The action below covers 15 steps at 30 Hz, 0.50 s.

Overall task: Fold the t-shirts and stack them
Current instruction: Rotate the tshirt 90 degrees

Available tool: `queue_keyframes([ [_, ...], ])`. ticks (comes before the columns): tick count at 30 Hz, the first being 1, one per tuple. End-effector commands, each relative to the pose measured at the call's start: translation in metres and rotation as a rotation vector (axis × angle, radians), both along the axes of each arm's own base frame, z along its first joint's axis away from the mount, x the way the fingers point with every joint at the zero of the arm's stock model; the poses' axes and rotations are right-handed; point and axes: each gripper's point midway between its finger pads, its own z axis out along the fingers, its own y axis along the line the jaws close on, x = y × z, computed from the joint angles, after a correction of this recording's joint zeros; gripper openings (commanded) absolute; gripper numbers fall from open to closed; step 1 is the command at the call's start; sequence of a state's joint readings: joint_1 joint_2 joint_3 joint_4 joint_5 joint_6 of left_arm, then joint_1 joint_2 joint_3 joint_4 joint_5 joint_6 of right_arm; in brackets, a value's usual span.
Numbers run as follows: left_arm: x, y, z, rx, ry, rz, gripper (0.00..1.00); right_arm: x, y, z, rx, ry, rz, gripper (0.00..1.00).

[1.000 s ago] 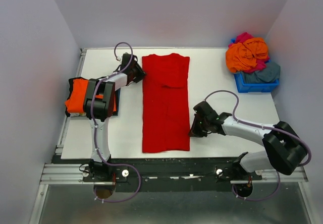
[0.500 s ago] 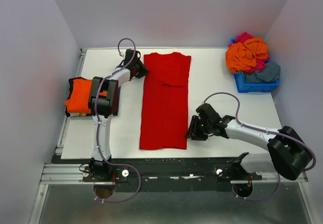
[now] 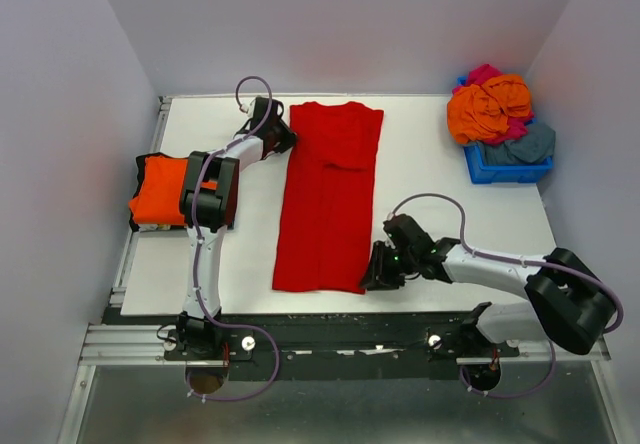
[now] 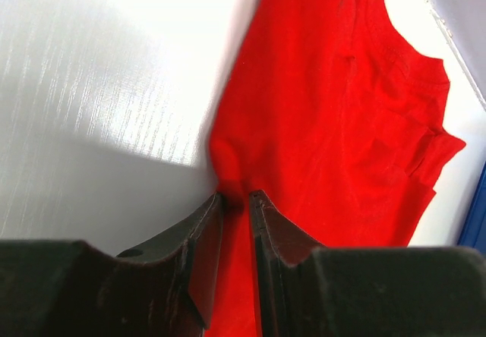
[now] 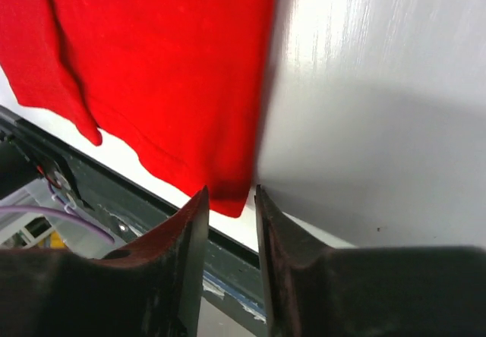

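Note:
A bright red t-shirt (image 3: 330, 199) lies folded into a long strip down the middle of the white table (image 3: 440, 189), slightly slanted. My left gripper (image 3: 283, 136) is at its far left edge; in the left wrist view the gripper (image 4: 235, 196) is shut on a pinch of the red cloth (image 4: 342, 124). My right gripper (image 3: 372, 276) sits at the near right corner. Its jaws (image 5: 230, 193) stand apart, with the tip of the red hem corner (image 5: 228, 200) just between the fingertips.
A folded orange t-shirt (image 3: 160, 189) rests at the table's left edge. At the far right a blue bin (image 3: 505, 171) holds crumpled orange (image 3: 488, 109), magenta (image 3: 485, 72) and grey-blue (image 3: 530, 146) shirts. The dark front rail (image 3: 340, 324) runs just beyond the near hem.
The shirt's far end shifted right with my left gripper while its near end swung left. My right gripper moved down and left to the near right corner and its jaws came apart.

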<state>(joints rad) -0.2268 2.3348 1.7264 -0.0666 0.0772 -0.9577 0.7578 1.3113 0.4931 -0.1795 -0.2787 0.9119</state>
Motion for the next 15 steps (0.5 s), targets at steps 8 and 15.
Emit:
queue_keyframes([
  [8,-0.011,-0.004,-0.007,0.005,0.017,0.017,0.36,-0.031,-0.031,-0.022,-0.102,0.082,-0.021,0.01],
  [15,-0.027,0.007,0.015,0.108,0.01,-0.057,0.58,-0.034,-0.05,-0.015,-0.152,0.044,-0.055,0.01],
])
